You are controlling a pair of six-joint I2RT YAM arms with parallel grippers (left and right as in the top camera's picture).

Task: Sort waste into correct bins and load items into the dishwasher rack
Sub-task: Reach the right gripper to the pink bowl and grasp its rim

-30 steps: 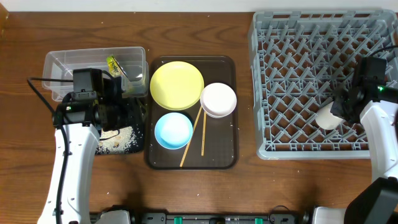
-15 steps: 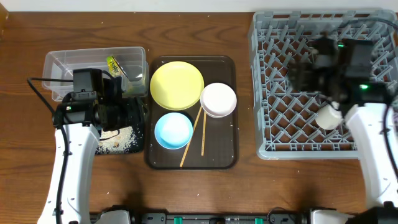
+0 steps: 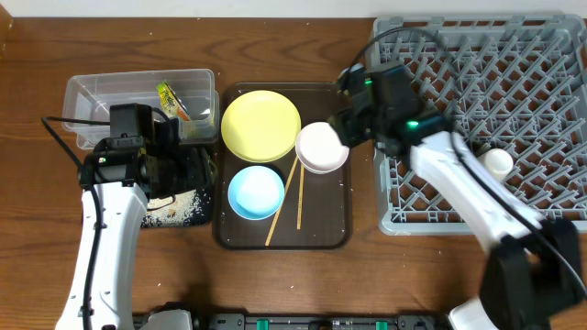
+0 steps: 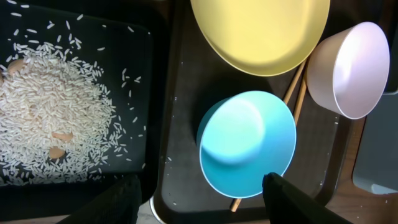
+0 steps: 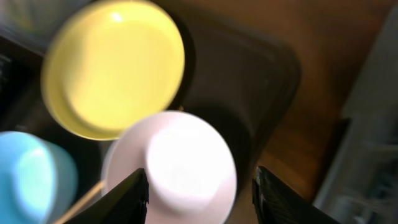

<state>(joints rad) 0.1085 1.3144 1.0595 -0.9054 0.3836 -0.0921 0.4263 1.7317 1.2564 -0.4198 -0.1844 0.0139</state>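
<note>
My right gripper (image 3: 342,128) hangs open over the pale pink bowl (image 3: 322,147) on the brown tray; the blurred right wrist view shows that bowl (image 5: 180,168) just below and between the fingers, which hold nothing. A small white cup (image 3: 498,162) lies in the grey dishwasher rack (image 3: 477,55). The yellow plate (image 3: 260,126), the light blue bowl (image 3: 255,192) and two chopsticks (image 3: 298,197) sit on the tray. My left gripper (image 4: 202,205) is open and empty above the seam between the black tray of rice (image 4: 56,118) and the blue bowl (image 4: 249,143). A green-and-orange wrapper (image 3: 168,96) is in the clear tub (image 3: 101,92).
The dark brown serving tray (image 3: 330,229) lies between the bins and the rack. The black bin (image 3: 204,216) sits in front of the clear tub, partly under my left arm. Bare wooden table runs along the near edge.
My right arm has swung left out of the rack to above the pink bowl, leaving the white cup lying in the rack with the jaws now open. The left arm has stayed put.
</note>
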